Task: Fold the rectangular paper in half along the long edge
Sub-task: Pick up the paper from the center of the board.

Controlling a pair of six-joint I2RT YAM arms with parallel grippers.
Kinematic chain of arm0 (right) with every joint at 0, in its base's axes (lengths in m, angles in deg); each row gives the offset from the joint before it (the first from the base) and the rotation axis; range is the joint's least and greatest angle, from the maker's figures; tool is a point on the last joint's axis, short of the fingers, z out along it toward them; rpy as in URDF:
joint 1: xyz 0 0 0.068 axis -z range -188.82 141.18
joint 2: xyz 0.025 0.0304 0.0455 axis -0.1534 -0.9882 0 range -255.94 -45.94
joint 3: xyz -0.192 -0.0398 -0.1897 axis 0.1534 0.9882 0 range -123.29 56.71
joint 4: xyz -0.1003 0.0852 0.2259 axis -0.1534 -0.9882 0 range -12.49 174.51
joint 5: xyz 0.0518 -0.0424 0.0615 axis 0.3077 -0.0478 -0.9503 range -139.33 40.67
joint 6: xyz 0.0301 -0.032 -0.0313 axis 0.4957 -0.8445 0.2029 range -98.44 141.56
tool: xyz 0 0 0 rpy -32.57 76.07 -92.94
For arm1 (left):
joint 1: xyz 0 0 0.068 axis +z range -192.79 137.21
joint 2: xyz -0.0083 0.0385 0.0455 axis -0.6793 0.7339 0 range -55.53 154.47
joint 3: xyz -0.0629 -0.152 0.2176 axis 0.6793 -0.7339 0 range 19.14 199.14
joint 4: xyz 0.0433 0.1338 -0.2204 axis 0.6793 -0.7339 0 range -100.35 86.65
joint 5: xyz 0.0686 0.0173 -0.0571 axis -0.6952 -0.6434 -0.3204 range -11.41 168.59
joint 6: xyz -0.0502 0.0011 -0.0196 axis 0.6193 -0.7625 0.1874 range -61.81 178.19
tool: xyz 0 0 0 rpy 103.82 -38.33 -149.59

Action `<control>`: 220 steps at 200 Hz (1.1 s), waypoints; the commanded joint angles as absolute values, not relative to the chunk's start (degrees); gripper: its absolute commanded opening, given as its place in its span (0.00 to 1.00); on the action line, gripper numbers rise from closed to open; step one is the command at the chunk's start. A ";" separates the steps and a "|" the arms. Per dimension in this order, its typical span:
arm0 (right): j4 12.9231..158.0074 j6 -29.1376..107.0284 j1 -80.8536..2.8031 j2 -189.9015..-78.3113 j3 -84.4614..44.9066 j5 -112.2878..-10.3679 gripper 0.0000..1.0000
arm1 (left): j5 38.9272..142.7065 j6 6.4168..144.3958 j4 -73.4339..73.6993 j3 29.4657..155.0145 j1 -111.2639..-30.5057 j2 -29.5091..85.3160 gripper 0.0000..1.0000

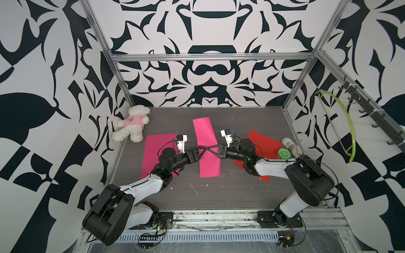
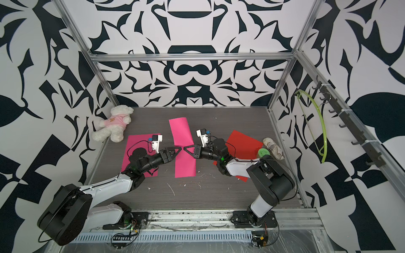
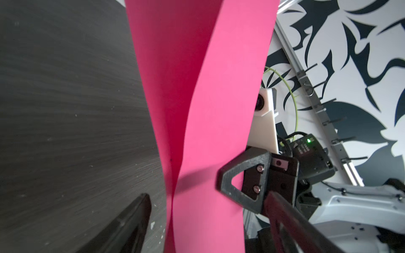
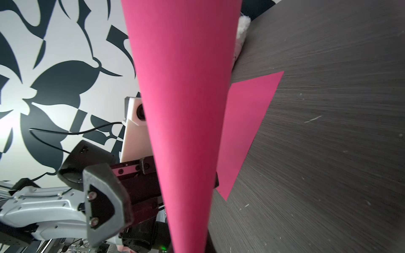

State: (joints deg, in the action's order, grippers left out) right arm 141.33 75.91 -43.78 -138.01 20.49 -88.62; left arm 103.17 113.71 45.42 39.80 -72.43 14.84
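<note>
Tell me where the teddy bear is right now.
In both top views the white teddy bear lies in the far left corner of the table, just beyond the flat pink sheet.

Both top views look steeply down from high above the near edge of the tabletop [image 1: 219,197] toward its far edge, taking in the whole surface and both arms (nearly the same picture, shifted sideways). Each wrist view sits very close to the pink paper [image 3: 214,109] mid-tabletop and faces across it. The left one catches the right wrist camera [image 3: 266,103] beyond it, and the right one catches the left wrist camera [image 4: 132,109]. All four views share that paper.
</note>
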 commanded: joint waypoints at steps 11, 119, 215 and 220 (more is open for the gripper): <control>146.98 77.30 -43.63 -137.79 19.80 -90.98 0.00 | 106.04 112.33 49.66 39.10 -72.49 14.70 0.59; 149.99 79.26 -43.58 -138.85 19.36 -92.22 0.00 | 108.40 112.16 51.23 40.06 -72.49 15.84 0.00; 149.23 79.65 -40.74 -133.00 21.45 -90.54 0.37 | 108.40 111.66 53.02 39.94 -72.33 16.71 0.00; 149.24 79.63 -40.73 -132.96 21.47 -90.63 0.35 | 108.68 111.64 53.40 40.01 -72.38 16.79 0.00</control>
State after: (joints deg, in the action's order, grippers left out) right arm 146.16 79.80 -41.09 -135.04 21.77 -90.45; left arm 107.06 112.56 50.84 39.60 -72.37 16.39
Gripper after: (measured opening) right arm 0.374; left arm 0.046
